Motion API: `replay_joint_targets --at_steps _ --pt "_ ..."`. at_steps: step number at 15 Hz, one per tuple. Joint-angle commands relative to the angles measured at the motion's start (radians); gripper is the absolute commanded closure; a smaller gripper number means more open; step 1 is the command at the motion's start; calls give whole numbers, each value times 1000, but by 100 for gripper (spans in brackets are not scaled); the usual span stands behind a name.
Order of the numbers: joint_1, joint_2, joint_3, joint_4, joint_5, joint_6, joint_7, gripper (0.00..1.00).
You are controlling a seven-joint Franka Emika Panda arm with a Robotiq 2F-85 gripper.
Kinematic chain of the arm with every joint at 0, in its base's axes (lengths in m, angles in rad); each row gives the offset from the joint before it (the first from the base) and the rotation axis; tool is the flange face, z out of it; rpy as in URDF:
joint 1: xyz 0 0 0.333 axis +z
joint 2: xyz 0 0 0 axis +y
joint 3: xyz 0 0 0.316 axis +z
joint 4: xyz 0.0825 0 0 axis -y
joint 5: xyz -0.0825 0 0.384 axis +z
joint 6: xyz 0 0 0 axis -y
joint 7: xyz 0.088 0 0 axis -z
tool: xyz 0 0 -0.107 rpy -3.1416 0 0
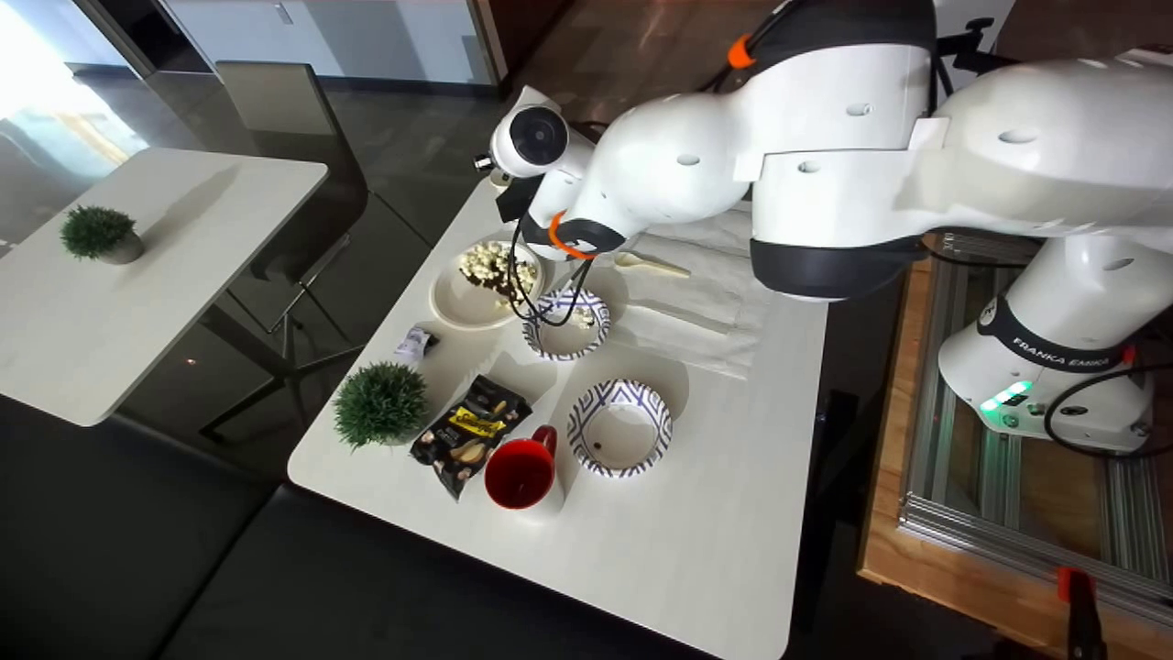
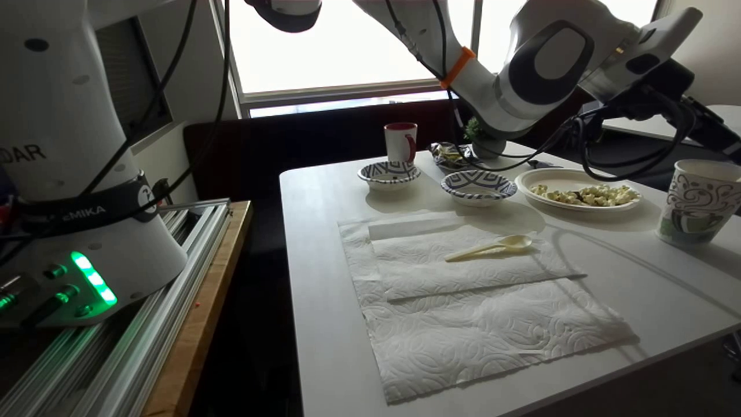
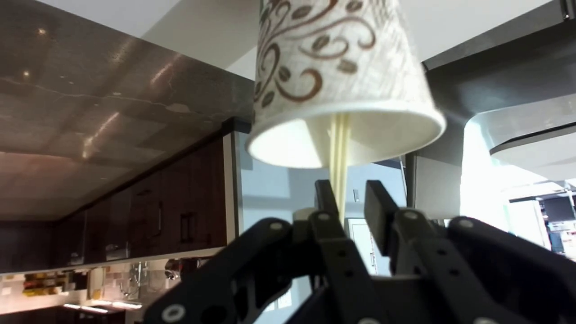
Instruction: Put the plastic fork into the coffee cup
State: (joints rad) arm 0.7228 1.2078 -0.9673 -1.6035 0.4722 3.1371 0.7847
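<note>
A kitchen with a dining corner: dark cabinets (image 3: pixel 137 211), white tables (image 1: pixel 715 486), black bench (image 1: pixel 348 577).

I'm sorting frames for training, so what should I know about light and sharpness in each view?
In an exterior view, the window is blown out white and streaky shadows cross the table; in an exterior view, the far potted plant casts a long shadow; in the wrist view, the gripper looks soft, though the swirls on the paper coffee cup are readable.

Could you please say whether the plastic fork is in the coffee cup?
Partly in: the wrist view shows the plastic fork reaching inside the coffee cup, its far end hidden from view.
</note>
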Motion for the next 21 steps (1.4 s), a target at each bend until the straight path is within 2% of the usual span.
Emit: replay_joint_targets --at_steps 1,4,7,10,14,17,21 --pt "-16 -58 13 -8 -46 -9 -5 44" --pt "-33 -140 39 -39 -61 14 -47 22" --pt "-58 -280 92 -92 -101 9 -140 2" --pt "-105 -433 169 -121 -72 -30 -358 0" --pt "-181 -638 285 -177 -98 -89 -638 0" --pt "-178 -801 292 -279 -84 -160 -869 0" --pt "-235 -1007 371 -380 -20 -239 -1141 0"
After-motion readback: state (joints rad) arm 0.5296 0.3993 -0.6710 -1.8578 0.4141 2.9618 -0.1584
